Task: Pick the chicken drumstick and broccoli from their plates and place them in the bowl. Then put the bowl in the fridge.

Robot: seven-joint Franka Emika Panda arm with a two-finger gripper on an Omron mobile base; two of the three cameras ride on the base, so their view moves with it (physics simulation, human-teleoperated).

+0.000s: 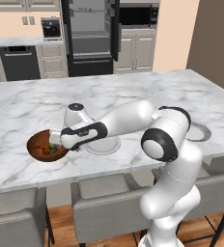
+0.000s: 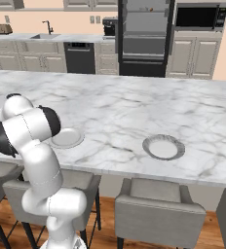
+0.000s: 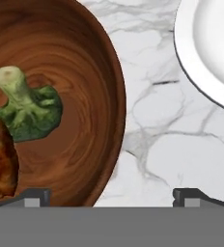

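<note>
Your next target is the bowl, with the fridge (image 1: 92,36) standing open far beyond the claw (image 3: 111,195). The bowl (image 3: 80,96) sits under the released claw, one fingertip inside the rim; clamp that wall squarely. The broccoli (image 3: 29,108) and chicken drumstick (image 3: 0,159) lie inside already.
</note>
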